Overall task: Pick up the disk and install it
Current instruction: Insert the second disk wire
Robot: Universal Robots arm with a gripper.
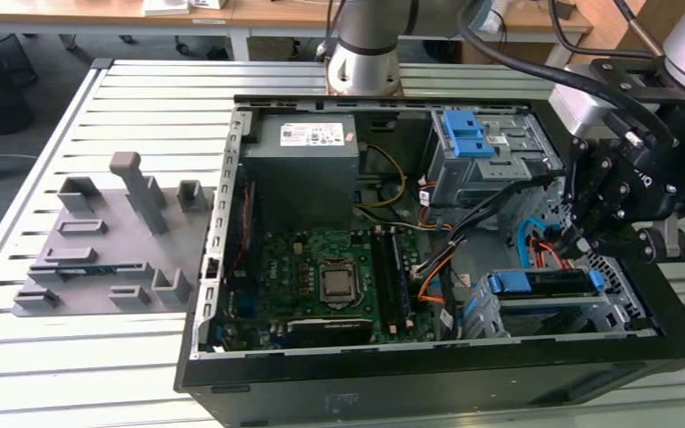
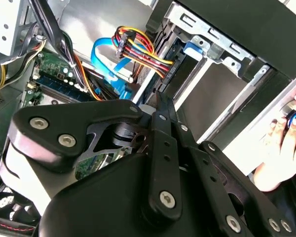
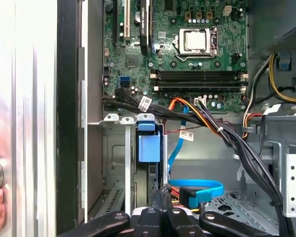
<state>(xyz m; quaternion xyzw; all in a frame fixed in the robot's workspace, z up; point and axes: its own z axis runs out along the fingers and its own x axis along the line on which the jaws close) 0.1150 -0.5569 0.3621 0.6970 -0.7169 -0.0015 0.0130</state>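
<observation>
Black gripper (image 3: 160, 200) links lie closest in both wrist views. The fingers (image 2: 161, 106) look drawn together into one narrow tip, with nothing between them.

Straight ahead of that tip, and near it, sits the disk (image 3: 149, 144). In the first wrist view it stands on edge in a slot of the cage (image 3: 119, 148), with its blue bracket facing the gripper. So the disk lies directly along the line the fingers point, not off to either side.

In the exterior view the gripper (image 1: 571, 242) hangs just above the disk (image 1: 539, 283), which is in the cage at the exterior view's lower right corner of the case (image 1: 438, 379). Its long axis runs across that view, parallel to the case's near wall.

I judge the disk already lowered into its bay. Whether it is fully seated I cannot tell.

Blue and orange cables (image 3: 197, 190) crowd the space just beside the fingertips. A person's hand (image 2: 285, 143) is out beyond the case's outer edge, well apart from the disk.
</observation>
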